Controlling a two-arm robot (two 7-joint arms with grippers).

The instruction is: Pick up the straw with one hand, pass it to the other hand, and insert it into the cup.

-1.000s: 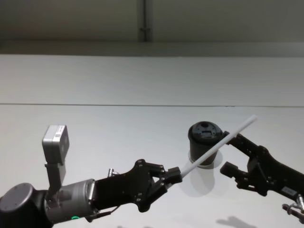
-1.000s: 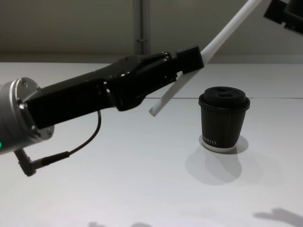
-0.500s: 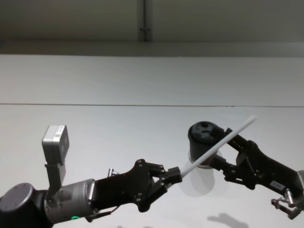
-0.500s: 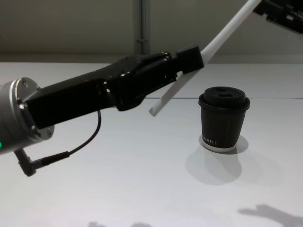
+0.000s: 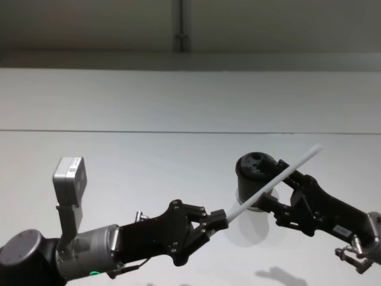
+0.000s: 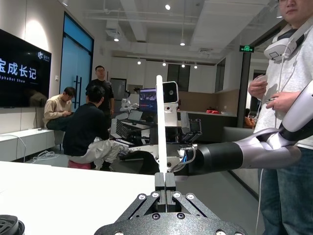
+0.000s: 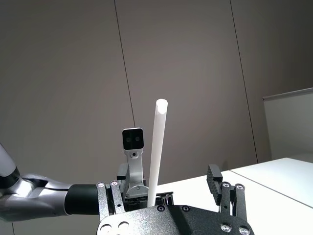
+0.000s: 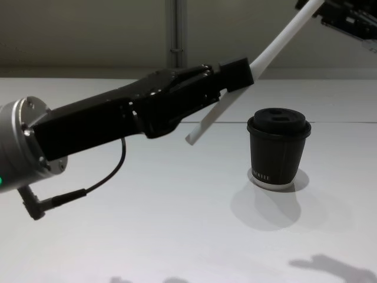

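Your right hand (image 5: 275,190) is moving in: a second ago it was hanging off to the right of the straw (image 5: 303,159), and now its fingers are reaching around the upper stretch, spread on either side and not yet gripping. Your left hand (image 5: 219,215) is staying where it was, pinching the straw low down, with a short tail sticking out below the fingers. The straw is slanting up to the right in the air, passing above the cup (image 8: 278,153). The cup is standing upright on the desk (image 8: 147,224), lid on.
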